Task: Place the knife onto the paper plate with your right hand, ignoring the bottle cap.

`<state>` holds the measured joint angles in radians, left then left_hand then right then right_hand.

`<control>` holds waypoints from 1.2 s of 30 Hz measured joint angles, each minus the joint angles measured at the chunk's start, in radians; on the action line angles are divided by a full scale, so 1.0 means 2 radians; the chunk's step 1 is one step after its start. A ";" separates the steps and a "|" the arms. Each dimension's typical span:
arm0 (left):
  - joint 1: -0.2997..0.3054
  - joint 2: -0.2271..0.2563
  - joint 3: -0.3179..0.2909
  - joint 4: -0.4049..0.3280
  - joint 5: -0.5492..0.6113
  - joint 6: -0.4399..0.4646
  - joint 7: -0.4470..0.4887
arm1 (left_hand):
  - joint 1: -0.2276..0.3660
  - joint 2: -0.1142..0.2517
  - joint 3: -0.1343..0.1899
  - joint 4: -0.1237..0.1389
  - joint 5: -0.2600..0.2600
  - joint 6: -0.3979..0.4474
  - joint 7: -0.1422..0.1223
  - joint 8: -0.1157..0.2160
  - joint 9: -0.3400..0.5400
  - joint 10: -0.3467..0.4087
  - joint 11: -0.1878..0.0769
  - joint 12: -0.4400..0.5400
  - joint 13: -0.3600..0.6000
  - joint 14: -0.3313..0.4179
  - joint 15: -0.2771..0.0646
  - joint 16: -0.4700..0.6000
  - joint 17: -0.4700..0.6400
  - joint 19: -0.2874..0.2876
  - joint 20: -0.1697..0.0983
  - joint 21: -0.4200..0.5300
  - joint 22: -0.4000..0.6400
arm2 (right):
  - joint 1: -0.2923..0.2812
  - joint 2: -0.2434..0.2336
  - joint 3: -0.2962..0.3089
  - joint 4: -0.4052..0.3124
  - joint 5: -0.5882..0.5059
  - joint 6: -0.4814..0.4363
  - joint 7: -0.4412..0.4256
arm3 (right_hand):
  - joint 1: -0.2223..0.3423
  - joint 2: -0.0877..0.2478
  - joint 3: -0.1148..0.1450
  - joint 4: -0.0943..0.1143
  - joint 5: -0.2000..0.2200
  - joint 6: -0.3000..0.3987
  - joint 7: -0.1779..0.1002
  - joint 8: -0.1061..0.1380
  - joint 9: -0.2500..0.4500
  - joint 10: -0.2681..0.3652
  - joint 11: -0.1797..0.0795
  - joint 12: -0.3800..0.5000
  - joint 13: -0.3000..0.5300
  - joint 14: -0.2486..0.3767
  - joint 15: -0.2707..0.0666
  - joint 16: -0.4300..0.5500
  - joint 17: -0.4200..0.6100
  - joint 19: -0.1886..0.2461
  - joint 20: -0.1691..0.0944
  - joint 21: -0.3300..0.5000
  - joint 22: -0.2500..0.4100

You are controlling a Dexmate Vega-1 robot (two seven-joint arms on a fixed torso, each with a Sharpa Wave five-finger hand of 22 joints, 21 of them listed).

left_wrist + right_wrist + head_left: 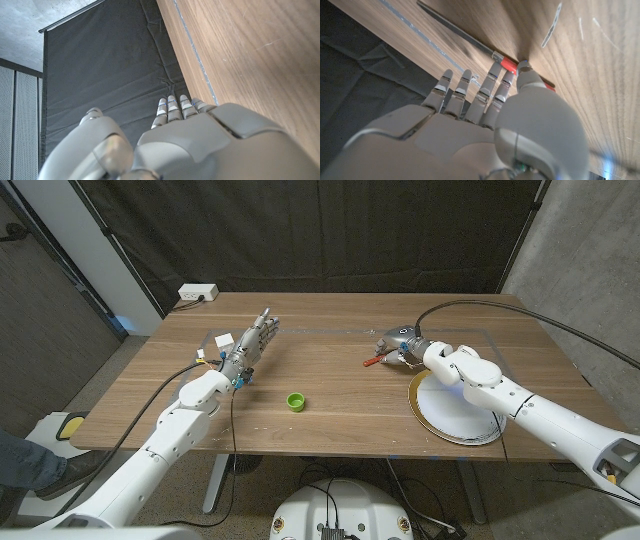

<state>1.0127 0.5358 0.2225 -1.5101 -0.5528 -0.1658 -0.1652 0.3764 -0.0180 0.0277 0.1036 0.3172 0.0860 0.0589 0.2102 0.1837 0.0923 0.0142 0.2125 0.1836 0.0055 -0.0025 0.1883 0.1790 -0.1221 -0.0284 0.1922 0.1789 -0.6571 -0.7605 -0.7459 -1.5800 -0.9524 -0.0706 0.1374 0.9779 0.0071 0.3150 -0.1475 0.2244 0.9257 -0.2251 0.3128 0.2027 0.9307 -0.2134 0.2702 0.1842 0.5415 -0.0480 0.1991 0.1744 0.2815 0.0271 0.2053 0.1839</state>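
Our right robot hand reaches down over the red-handled knife with the long dark blade, its fingertips touching the red handle where it meets the blade and the thumb coming in from the other side. We judge the fingers are closing for a pinch, but we cannot tell whether the handle is gripped yet; the knife lies flat on the wooden bench. In the head view that robot hand sits at the far right part of the bench, with the knife's red handle peeking out just beside it.

The white paper plate with a golden rim lies near the knife, toward the robot, partly under the right forearm. To do this step well, we would pinch the handle firmly across its width, lift straight up so the blade clears the wood, then swing a short way back to the plate and lower the knife level.

The small green bottle cap sits apart at mid-bench; we leave it alone. Our left robot hand waits at the far left with fingers extended, holding nothing.
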 measured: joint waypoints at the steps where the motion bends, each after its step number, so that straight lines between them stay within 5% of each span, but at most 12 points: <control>1: 0.000 0.000 0.000 0.000 -0.001 0.000 0.000 | 0.000 0.000 0.000 0.000 0.000 0.000 0.000 0.000 0.000 0.000 0.000 0.000 0.000 0.001 -0.001 0.000 0.000 0.000 0.000 0.000 0.000 | -0.001 0.000 -0.001 0.001 -0.001 0.000 -0.002 | 0.002 -0.001 0.001 0.001 0.001 0.007 -0.001 0.005 0.000 0.015 0.001 0.000 0.000 0.014 -0.001 0.000 0.000 0.000 -0.009 0.000 0.000; 5: 0.001 -0.002 -0.001 0.001 -0.002 -0.003 0.000 | 0.000 0.000 0.000 0.000 0.000 0.000 0.000 0.000 0.000 0.000 0.000 0.000 0.000 0.001 -0.001 0.000 0.000 0.000 0.000 0.000 0.000 | -0.003 0.001 -0.004 0.009 -0.012 -0.004 -0.015 | 0.005 -0.003 0.003 0.003 0.004 0.020 0.011 0.016 0.000 0.057 0.002 0.002 0.000 0.046 -0.005 0.000 0.000 0.006 -0.023 0.000 0.000; 14: 0.001 -0.007 0.000 0.006 -0.006 -0.006 -0.002 | 0.000 0.000 0.000 0.000 0.000 0.000 0.000 0.000 0.000 0.000 0.000 0.000 0.000 0.001 -0.001 0.000 0.000 0.000 0.000 0.000 0.000 | -0.001 0.007 -0.011 0.029 -0.025 -0.005 -0.041 | 0.013 0.000 0.007 0.003 0.006 0.036 0.027 0.016 0.000 0.120 -0.001 0.014 0.007 0.082 -0.011 -0.003 0.001 0.017 -0.023 0.003 0.000; 36: -0.003 -0.014 0.004 0.012 -0.009 -0.009 -0.005 | 0.001 -0.001 -0.003 0.001 0.000 0.003 -0.003 0.000 0.000 0.000 0.000 -0.003 0.000 0.001 -0.001 0.000 0.000 -0.006 -0.001 0.000 0.000 | 0.006 0.010 -0.015 0.034 -0.033 -0.004 -0.072 | 0.029 -0.003 0.001 0.003 0.004 0.036 0.027 0.024 0.000 0.128 0.000 0.023 0.026 0.099 -0.013 0.004 0.007 0.012 -0.030 0.003 0.000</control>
<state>1.0060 0.5068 0.2305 -1.4856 -0.5717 -0.1830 -0.1760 0.3788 -0.0204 0.0208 0.1050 0.3172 0.0912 0.0536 0.2102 0.1837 0.0923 0.0142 0.2068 0.1836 0.0070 -0.0038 0.1884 0.1789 -0.1347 -0.0301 0.1922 0.1789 -0.6456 -0.7415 -0.7760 -1.5113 -1.0179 -0.0784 -0.0063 1.0369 0.0006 0.3168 -0.1419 0.2320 0.9971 -0.1716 0.3605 0.2028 1.1871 -0.2135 0.3160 0.2363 0.7401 -0.0736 0.2079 0.1887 0.3064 -0.0324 0.2113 0.1840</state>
